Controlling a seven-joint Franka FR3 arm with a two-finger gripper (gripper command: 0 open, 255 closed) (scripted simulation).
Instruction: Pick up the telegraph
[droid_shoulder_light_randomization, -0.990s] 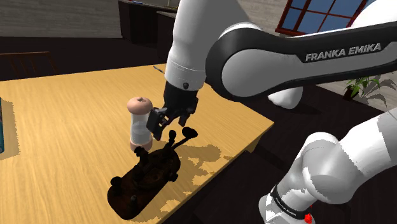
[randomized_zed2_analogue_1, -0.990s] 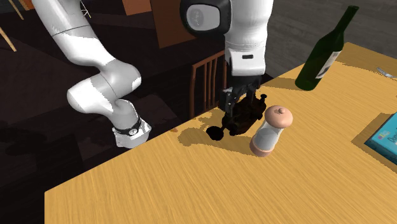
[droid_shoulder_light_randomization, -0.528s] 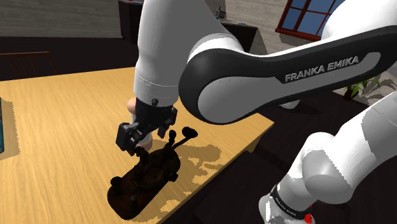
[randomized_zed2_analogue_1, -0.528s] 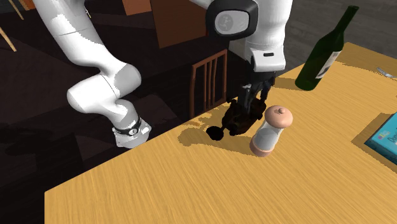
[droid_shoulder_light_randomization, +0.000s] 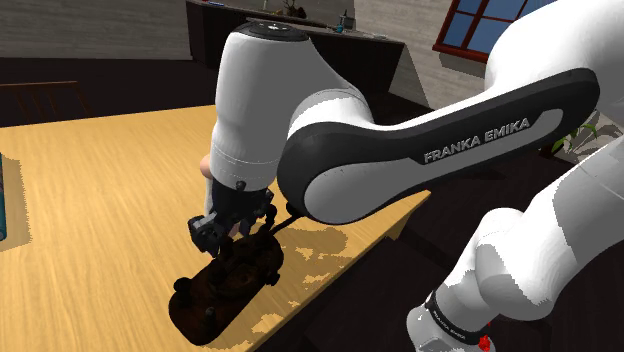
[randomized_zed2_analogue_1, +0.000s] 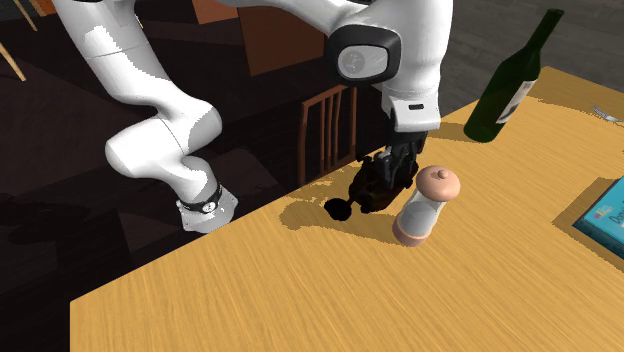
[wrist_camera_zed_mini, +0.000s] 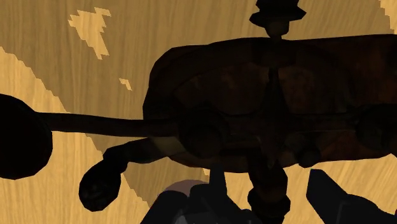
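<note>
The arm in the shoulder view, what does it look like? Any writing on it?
The arm is made of rounded white shells with dark grey joints. One dark band reads FRANKA EMIKA in white letters. A small red spot sits low on it. Its jaws are all black and blocky.

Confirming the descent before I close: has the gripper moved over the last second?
Yes. In the shoulder view the gripper has dropped down and to the left, from beside the grinder's top to just above the telegraph.
</note>
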